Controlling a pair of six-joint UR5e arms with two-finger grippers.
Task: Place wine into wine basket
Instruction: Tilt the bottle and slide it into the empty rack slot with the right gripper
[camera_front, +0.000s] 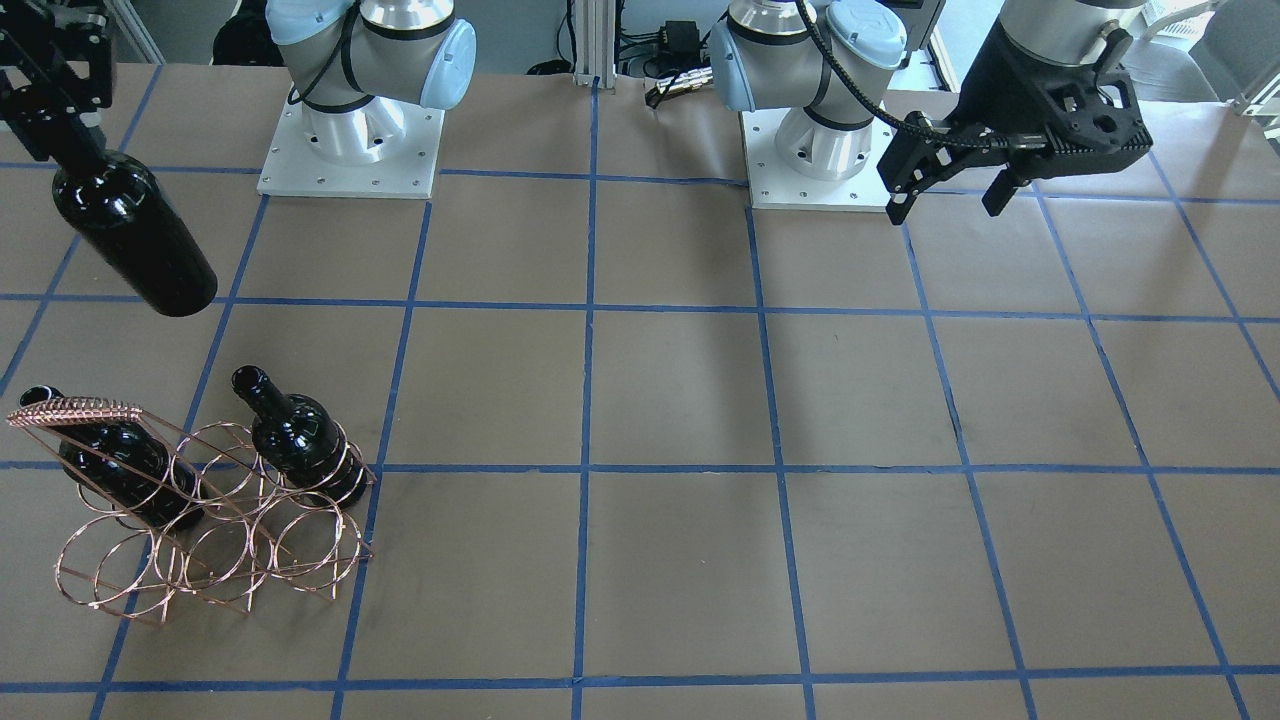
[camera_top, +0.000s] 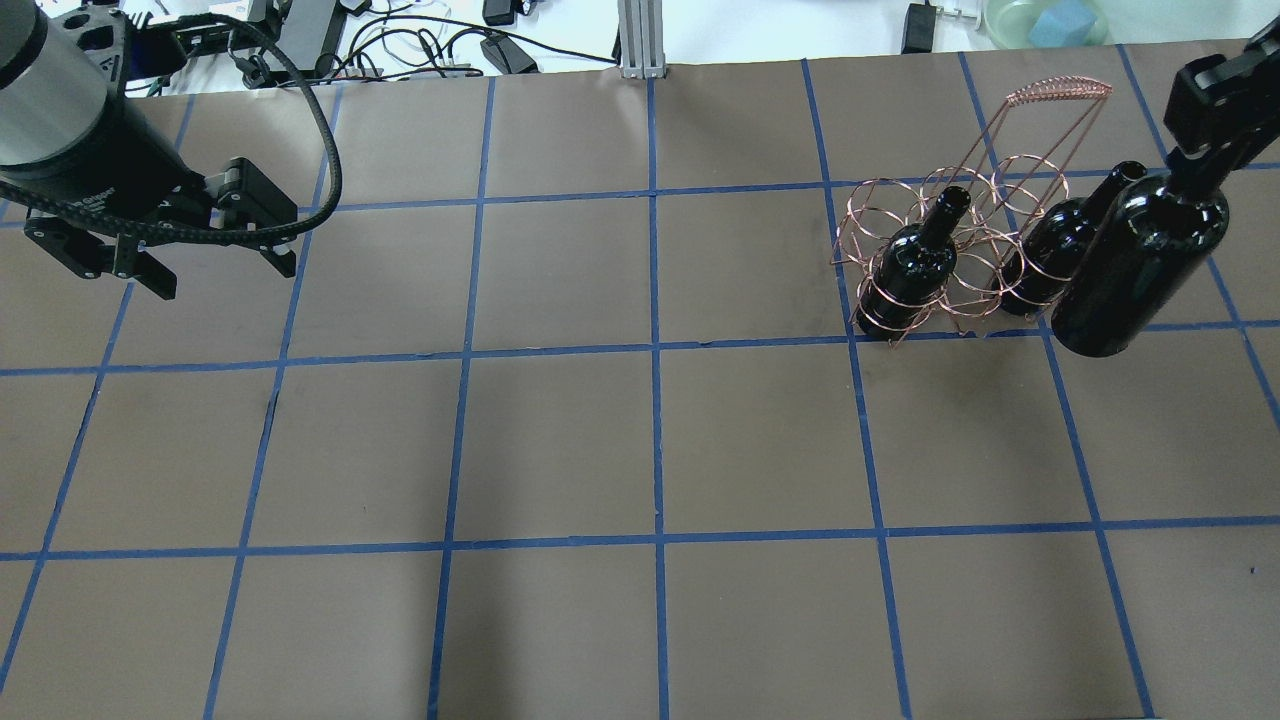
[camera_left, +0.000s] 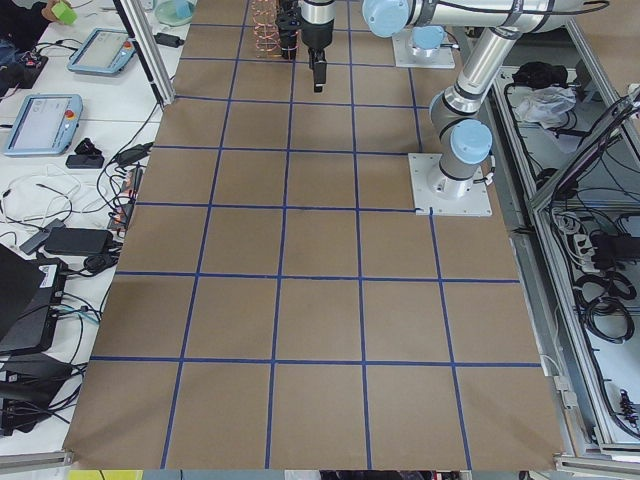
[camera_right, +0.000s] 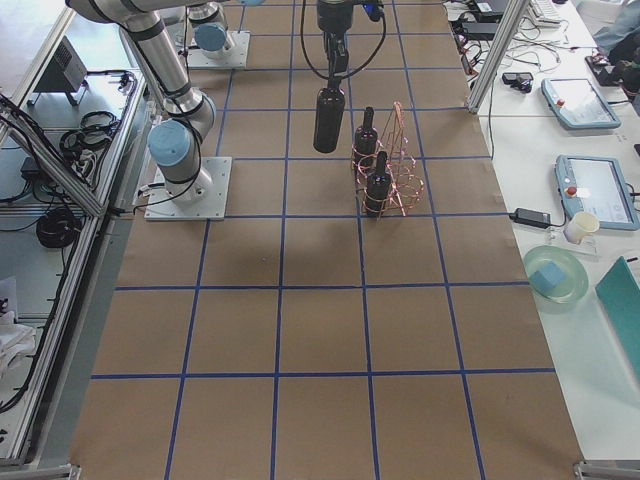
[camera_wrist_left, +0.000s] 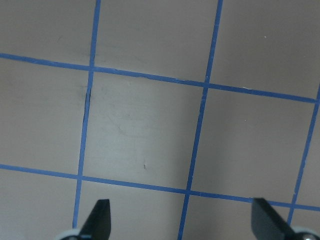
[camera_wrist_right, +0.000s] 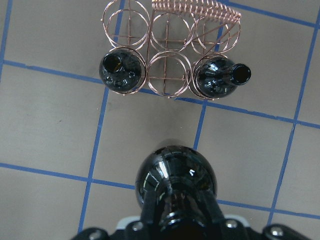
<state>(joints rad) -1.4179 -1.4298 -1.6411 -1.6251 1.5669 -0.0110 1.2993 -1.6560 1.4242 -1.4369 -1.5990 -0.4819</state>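
**gridwatcher:** so where's the wine rn?

**me:** Got it. The wine bottle (camera_top: 1140, 265) hangs neck-up from my right gripper (camera_top: 1205, 150), body pointing down and clear of the table (camera_top: 560, 440). My fingers are clamped round the neck, tight on the glass. My wrist cam looks straight down over its shoulder.

**gridwatcher:** and the basket?

**me:** The basket (camera_wrist_right: 196, 11) sits on the table just beside the bottle, on the side away from my base. The bottle's next to it, not over it, and not touching afaict. In the wrist view it lines up w/ the ring (camera_wrist_right: 167, 75) in the middle of the row nearest me.

**gridwatcher:** anything in the basket?

**me:** Yep, 2 matching bottles in that near row, one at each end. The upright bottle (camera_wrist_right: 122, 71) stands straight in its ring. The tilted bottle (camera_wrist_right: 220, 82) leans w/ its neck pointing outward, away from the middle.

**gridwatcher:** left arm?

**me:** My left gripper (camera_top: 225, 278) is well apart, at the other end of the table. It hovers over bare brown paper and blue tape lines, fingers spread wide w/ nothing btw them.
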